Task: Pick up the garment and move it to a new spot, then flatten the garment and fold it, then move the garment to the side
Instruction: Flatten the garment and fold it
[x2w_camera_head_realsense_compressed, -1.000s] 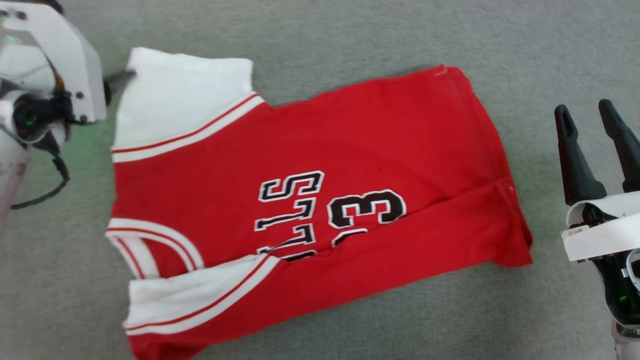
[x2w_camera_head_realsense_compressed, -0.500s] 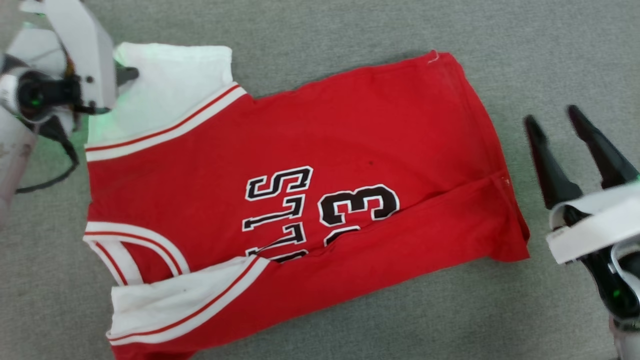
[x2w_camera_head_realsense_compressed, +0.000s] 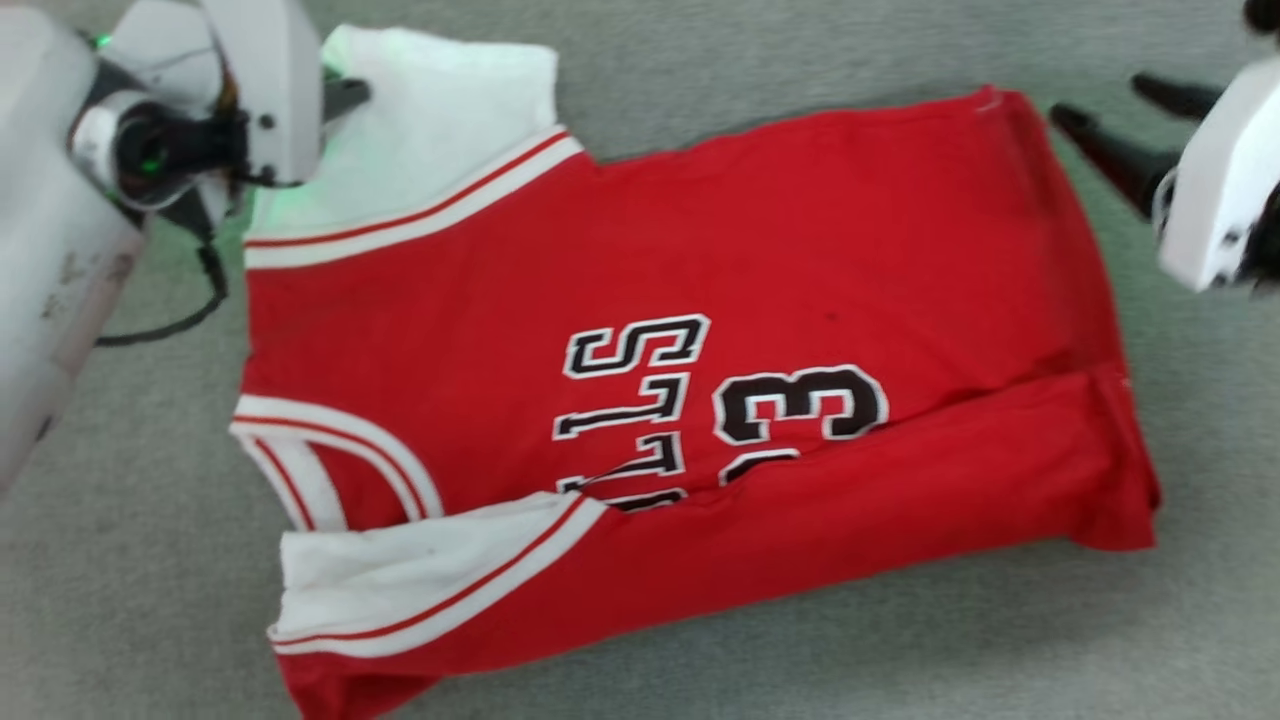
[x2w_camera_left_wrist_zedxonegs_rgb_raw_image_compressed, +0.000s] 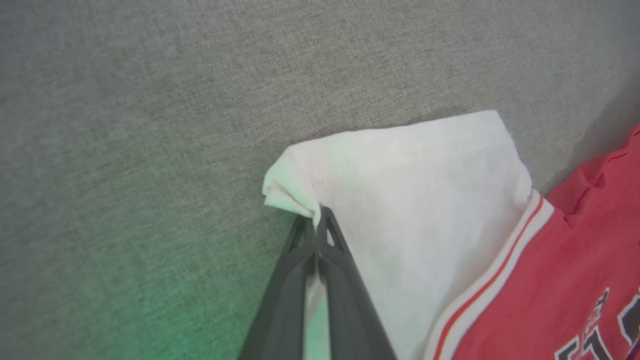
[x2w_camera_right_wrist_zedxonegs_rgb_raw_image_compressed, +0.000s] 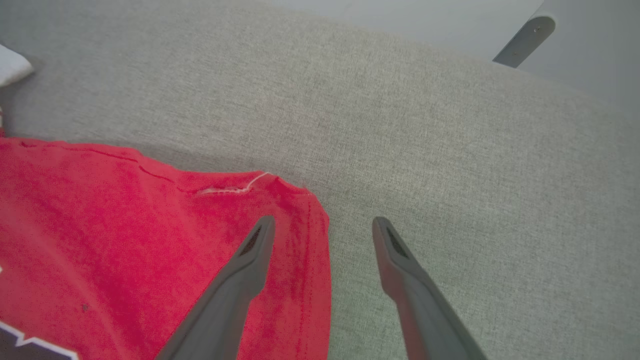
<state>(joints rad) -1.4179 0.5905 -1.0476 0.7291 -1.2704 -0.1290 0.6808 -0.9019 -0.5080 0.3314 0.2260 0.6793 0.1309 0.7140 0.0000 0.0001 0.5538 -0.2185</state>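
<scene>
A second ago the left claw (x2w_camera_head_realsense_compressed: 345, 95) stood spread just beside the garment (x2w_camera_head_realsense_compressed: 700, 280). Now its fingers are pressed together on the white shoulder corner (x2w_camera_left_wrist_zedxonegs_rgb_raw_image_compressed: 400, 200), with a small bunch of cloth puckered just ahead of the tips. The right claw (x2w_camera_head_realsense_compressed: 1095, 97) has come up from the near side to the far red hem corner. It is spread wide and holds nothing: in its wrist view one finger is over the red hem (x2w_camera_right_wrist_zedxonegs_rgb_raw_image_compressed: 100, 225) and the other over the grey surface (x2w_camera_right_wrist_zedxonegs_rgb_raw_image_compressed: 450, 150), though contact cannot be told. The garment lies flat on that surface, stretching from the left claw's pinch across to the right claw. One corner seems secured, so the second grip looks due next.
</scene>
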